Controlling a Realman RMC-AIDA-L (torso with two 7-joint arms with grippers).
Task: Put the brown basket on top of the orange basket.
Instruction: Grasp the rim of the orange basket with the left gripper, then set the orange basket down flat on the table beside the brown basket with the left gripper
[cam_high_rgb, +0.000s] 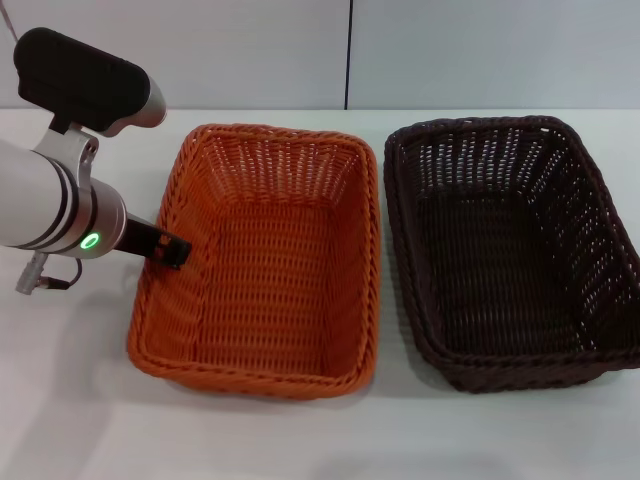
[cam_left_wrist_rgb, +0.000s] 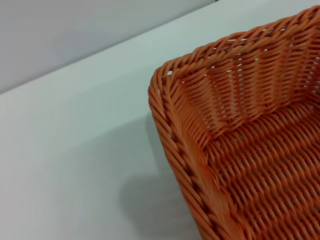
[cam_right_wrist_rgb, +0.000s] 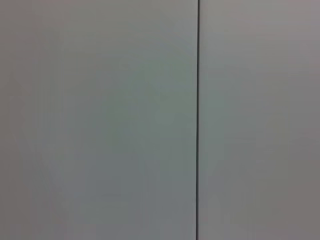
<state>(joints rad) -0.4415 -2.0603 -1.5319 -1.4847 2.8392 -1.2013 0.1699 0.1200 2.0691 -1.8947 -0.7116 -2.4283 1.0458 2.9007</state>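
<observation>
The orange basket (cam_high_rgb: 265, 255) stands on the white table, left of centre in the head view. The brown basket (cam_high_rgb: 510, 250) stands beside it on the right, apart by a narrow gap. Both are upright and empty. My left gripper (cam_high_rgb: 168, 249) is at the orange basket's left rim, about halfway along that side; its black tip reaches over the rim. The left wrist view shows a corner of the orange basket (cam_left_wrist_rgb: 240, 145) from close above. My right gripper is out of view; its wrist camera shows only a blank wall.
The white table (cam_high_rgb: 60, 400) runs around both baskets, with bare surface in front and at the left. A grey wall with a dark vertical seam (cam_high_rgb: 348, 55) stands behind the table.
</observation>
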